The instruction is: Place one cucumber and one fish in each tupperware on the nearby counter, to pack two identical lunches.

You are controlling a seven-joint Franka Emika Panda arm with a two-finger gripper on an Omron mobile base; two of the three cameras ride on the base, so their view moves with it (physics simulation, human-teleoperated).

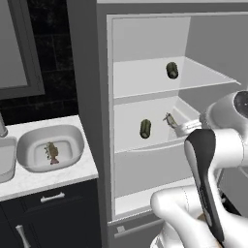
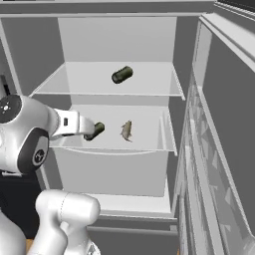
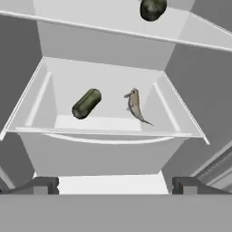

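Hand view: the hand looks into the open fridge, its two dark fingertips wide apart near the bottom edge and nothing between them.
Landmark: the middle fridge shelf, a shallow white tray with a raised front lip.
Fish: one fish lies on the right part of this shelf, its tail pointing toward the front right corner.
Cucumbers: one cucumber lies on the left part of the same shelf, well apart from the fish; a second cucumber lies on the shelf above.
Tupperware: the wide rounded dish sits on the surface to the left of the fridge and already holds a fish; the narrow tray is just beside it at the picture edge.
Step in hand: probably a reach to the middle shelf for the fish or the cucumber; this is a judgement.
How to do it well: the hand should pass over the front lip first, then go down. For the cucumber, the fingers should close across its short width, so it does not roll away.
Left base view adds: the dish, the tray and the surface.
Right base view adds: the fridge door standing open at the right, and the arm's forearm reaching close to the shelf's left front.
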